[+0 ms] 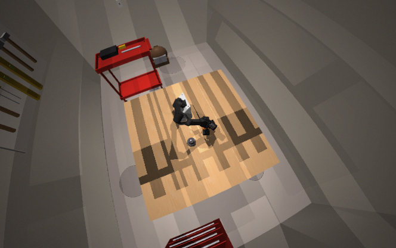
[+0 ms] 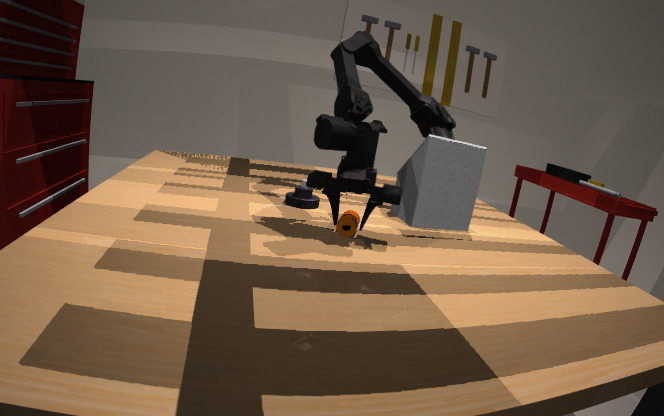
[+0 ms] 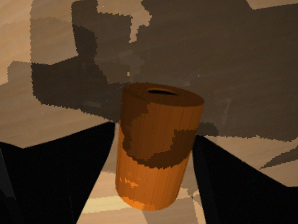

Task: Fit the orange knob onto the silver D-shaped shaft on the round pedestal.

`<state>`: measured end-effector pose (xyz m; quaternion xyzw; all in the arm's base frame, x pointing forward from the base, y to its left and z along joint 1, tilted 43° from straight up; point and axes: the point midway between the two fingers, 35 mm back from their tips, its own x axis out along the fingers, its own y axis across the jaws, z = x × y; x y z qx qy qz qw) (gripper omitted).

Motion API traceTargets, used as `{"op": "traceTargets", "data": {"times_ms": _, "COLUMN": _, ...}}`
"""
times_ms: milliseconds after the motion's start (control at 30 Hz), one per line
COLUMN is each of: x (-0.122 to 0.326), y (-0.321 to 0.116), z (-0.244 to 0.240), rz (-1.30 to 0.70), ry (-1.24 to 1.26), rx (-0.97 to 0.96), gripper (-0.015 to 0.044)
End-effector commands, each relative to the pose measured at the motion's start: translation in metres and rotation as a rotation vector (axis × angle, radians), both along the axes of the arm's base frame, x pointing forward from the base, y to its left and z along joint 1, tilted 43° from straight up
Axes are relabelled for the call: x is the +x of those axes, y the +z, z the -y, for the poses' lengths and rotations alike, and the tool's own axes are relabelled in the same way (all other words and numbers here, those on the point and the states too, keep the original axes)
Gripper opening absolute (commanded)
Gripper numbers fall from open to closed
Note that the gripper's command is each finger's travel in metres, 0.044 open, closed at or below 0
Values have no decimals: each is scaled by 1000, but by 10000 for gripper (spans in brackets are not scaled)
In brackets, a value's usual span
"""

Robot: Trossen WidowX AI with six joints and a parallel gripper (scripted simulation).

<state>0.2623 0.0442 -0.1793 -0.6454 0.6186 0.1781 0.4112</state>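
The orange knob [image 2: 348, 224] [image 3: 155, 145] lies on its side on the table. Its end face with a dark hole faces the exterior view and the top of the wrist view; the hole's flat side is hard to make out. My gripper [image 2: 348, 226] [image 3: 154, 135] is partly open, pointing down. One fingertip stands on each side of the knob, very close to it; firm contact does not show. The dark round pedestal [image 1: 191, 143] [image 2: 302, 201] stands upright a short way from the knob, with the silver shaft [image 1: 191, 140] [image 2: 304, 183] bare on top. The shaft's flat side cannot be made out.
The grey block [image 2: 445, 185] under the arm's base stands on the wooden table [image 1: 209, 185] [image 2: 350, 370]. A red cart [image 1: 137, 83] [image 2: 590, 192] and a red drawer cabinet [image 1: 198, 238] [image 2: 50, 135] stand beyond the table's edges. Shadows cross the table.
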Motion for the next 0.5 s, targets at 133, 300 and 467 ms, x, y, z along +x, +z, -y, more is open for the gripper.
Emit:
{"op": "traceTargets", "data": {"times_ms": 133, "x": 0, "y": 0, "z": 1, "rz": -1, "ry": 4, "rx": -3, "gripper": 207}}
{"op": "traceTargets", "data": {"times_ms": 300, "x": 0, "y": 0, "z": 1, "rz": -1, "ry": 4, "rx": -3, "gripper": 181}}
{"op": "traceTargets", "data": {"times_ms": 467, "x": 0, "y": 4, "z": -3, "rz": 4, "ry": -4, "rx": 1, "gripper": 181}}
